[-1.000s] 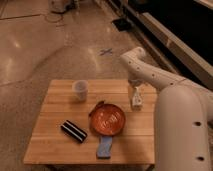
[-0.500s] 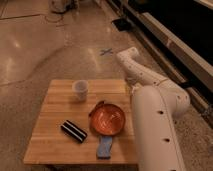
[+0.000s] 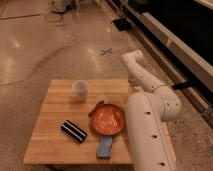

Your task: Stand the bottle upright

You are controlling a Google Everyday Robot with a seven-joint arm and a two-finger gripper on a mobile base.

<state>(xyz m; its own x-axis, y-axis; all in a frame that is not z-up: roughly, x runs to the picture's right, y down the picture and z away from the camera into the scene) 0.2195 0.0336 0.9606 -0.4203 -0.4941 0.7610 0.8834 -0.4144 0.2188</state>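
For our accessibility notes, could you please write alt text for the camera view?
A white robot arm bends over the right side of a wooden table, hiding its gripper and any bottle behind it. On the table: a translucent cup, orange bowl, black bar, blue pad.

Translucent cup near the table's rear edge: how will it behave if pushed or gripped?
The cup looks thin and empty, so it is probably light and apt to slide, or tip if nudged high. Its walls likely flex under a squeeze. The gripper sits apart, at the table's right rear edge.
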